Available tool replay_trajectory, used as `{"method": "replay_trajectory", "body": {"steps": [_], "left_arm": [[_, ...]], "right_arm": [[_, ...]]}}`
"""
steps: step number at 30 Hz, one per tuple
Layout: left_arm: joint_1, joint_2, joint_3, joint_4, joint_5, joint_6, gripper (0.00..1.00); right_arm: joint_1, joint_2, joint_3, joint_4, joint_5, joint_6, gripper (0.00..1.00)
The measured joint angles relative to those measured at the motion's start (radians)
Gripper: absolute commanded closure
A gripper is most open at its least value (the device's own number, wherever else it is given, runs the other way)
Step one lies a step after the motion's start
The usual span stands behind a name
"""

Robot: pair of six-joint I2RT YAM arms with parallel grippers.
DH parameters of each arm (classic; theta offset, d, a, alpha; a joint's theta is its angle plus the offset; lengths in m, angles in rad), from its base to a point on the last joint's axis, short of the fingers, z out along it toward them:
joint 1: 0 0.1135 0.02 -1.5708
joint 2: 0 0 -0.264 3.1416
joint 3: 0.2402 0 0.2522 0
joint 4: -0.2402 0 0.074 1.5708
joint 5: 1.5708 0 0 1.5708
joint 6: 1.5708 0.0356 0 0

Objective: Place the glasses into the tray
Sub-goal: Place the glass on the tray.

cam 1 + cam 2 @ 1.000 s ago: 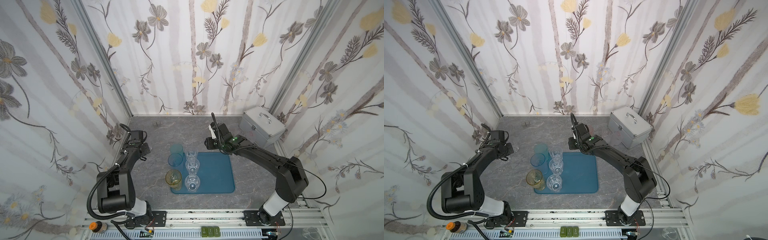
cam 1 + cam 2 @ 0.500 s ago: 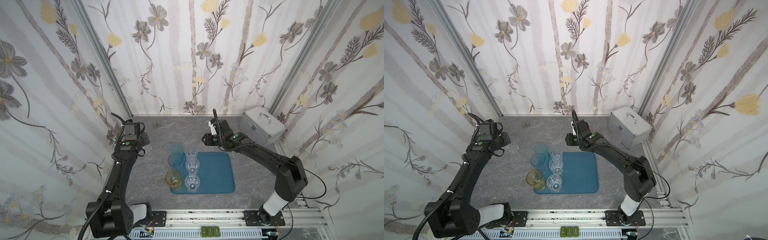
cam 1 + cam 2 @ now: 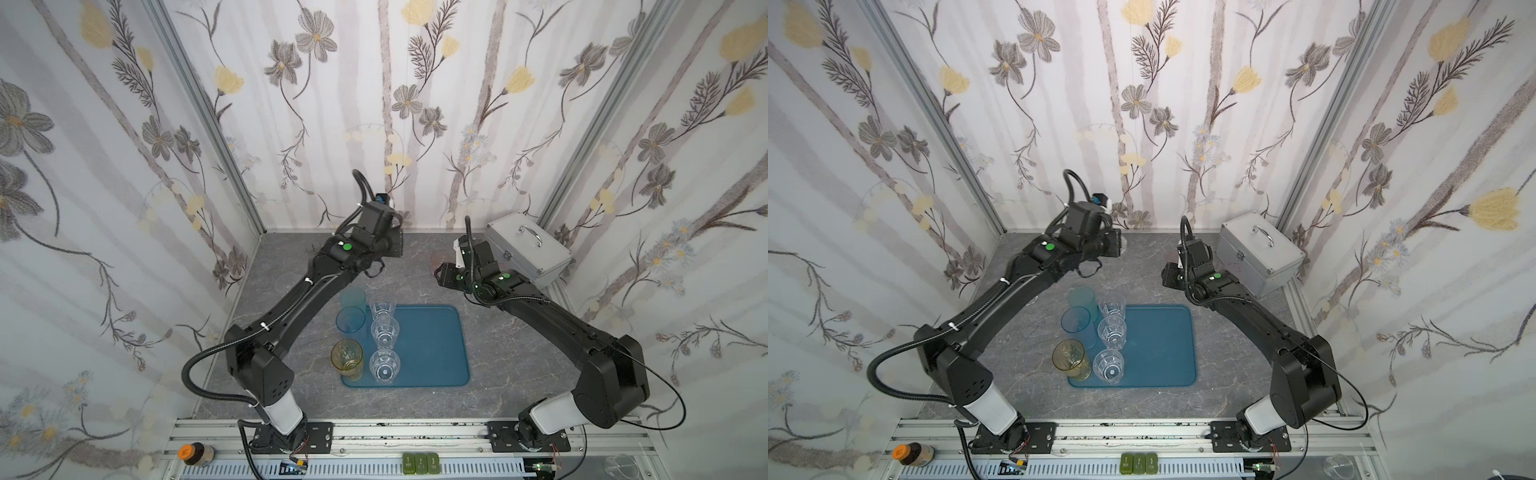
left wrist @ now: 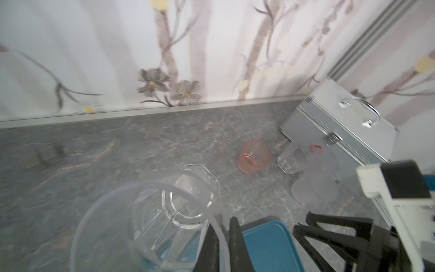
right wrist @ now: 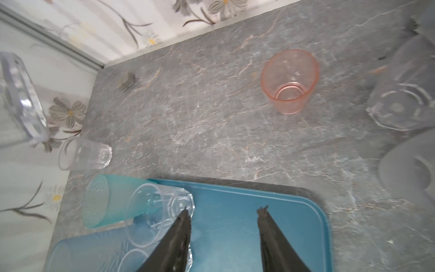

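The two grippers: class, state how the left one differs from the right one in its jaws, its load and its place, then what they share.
The left gripper has its jaws shut; the right gripper has them open. The left gripper pinches the rim of a clear glass; the right gripper holds nothing. In both top views the left gripper is nearer the back wall than the right gripper. Both are black.

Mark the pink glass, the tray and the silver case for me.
pink glass (image 5: pixel 290 81): right wrist view, inside, through its mouth.
tray (image 3: pixel 428 345): a top view, bare floor.
silver case (image 3: pixel 548 253): a top view, lid beside the handle.
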Motion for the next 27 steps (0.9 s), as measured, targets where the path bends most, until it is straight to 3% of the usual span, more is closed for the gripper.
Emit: {"method": "replay_trajectory", "body": {"steps": [4, 11, 27], "left_arm": [[-0.112, 0.114, 0.045, -0.002, 0.023, 0.000, 1.00], [-0.210, 0.249, 0.037, -0.014, 0.074, -0.002, 1.00], [-0.247, 0.425, -0.002, 0.016, 0.114, -0.019, 1.00]], "right_arm": [[-0.085, -0.076, -0.088, -0.008, 0.019, 0.008, 0.52], [-0.149, -0.152, -0.218, -0.002, 0.037, 0.017, 0.52], [-0.153, -0.150, -0.257, 0.036, 0.033, 0.019, 0.52]]}}
